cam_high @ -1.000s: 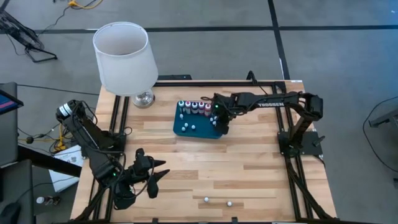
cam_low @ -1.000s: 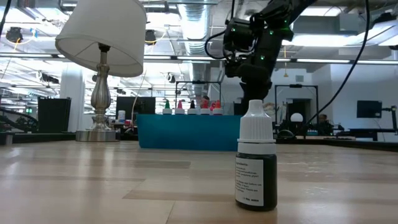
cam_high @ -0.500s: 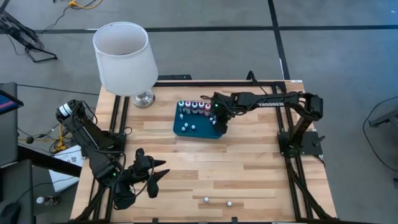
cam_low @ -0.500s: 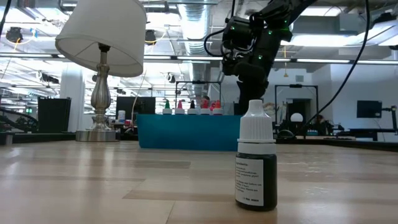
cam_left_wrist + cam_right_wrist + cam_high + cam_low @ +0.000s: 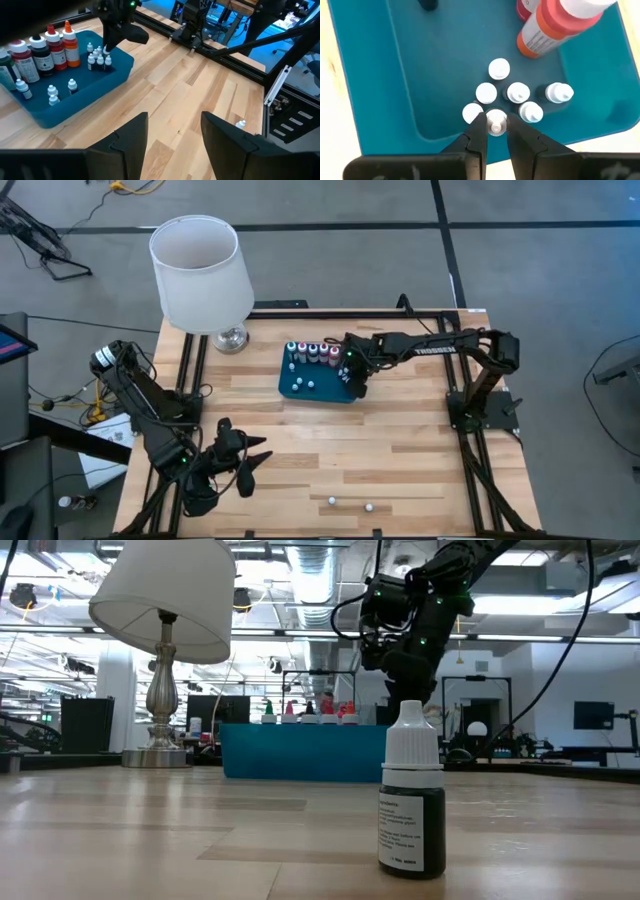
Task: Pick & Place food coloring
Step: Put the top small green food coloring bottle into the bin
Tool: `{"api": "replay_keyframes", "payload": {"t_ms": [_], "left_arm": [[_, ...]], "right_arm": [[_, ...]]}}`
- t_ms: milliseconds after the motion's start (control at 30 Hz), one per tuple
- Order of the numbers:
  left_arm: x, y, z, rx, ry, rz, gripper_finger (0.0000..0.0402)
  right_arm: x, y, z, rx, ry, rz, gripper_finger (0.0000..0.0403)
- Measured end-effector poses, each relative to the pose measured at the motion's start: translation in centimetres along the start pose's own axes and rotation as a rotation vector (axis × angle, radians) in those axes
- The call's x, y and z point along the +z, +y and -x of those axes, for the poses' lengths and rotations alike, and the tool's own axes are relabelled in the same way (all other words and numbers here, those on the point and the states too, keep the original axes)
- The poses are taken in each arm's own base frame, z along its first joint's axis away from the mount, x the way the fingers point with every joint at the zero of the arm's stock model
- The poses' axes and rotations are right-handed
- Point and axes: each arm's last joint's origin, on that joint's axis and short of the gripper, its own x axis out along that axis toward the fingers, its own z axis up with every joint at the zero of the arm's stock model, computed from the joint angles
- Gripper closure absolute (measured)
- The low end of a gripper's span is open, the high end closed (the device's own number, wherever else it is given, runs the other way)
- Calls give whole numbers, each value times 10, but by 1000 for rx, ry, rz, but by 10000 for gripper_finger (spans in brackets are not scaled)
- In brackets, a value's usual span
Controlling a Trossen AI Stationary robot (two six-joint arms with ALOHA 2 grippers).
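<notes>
Two small bottles (image 5: 350, 504) already out on worktop (image 5: 400, 450); most remaining in tray (image 5: 290, 387). Right end effector (image 5: 495, 131) narrowly clamped on another small white bottle (image 5: 495, 122); left end effector (image 5: 172, 132) parked wide, empty.

A dark bottle (image 5: 411, 805) stands close by; behind it, a lamp (image 5: 163, 640), a teal tray (image 5: 300, 752), perhaps five bottles (image 5: 307, 712).

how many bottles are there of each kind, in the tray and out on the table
large coloured bottles in the tray: 5
small white bottles clustered at the right gripper: 7
small white bottles loose in the tray: 4
bottles on the bare table: 2
total: 18
</notes>
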Motion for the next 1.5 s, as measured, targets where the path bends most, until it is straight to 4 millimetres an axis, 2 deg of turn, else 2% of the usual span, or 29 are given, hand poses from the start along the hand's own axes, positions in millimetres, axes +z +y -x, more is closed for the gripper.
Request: {"api": "replay_keyframes", "payload": {"t_ms": [1033,1300,1500], "left_arm": [[-1,3,0,16,7,-9,226],[-1,3,0,12,14,-5,226],[-1,3,0,14,15,-4,226]], "right_arm": [[2,-4,0,-2,-25,-5,343],[-1,-4,-17,-2,34,-12,346],[0,-1,-21,3,40,-16,346]]}}
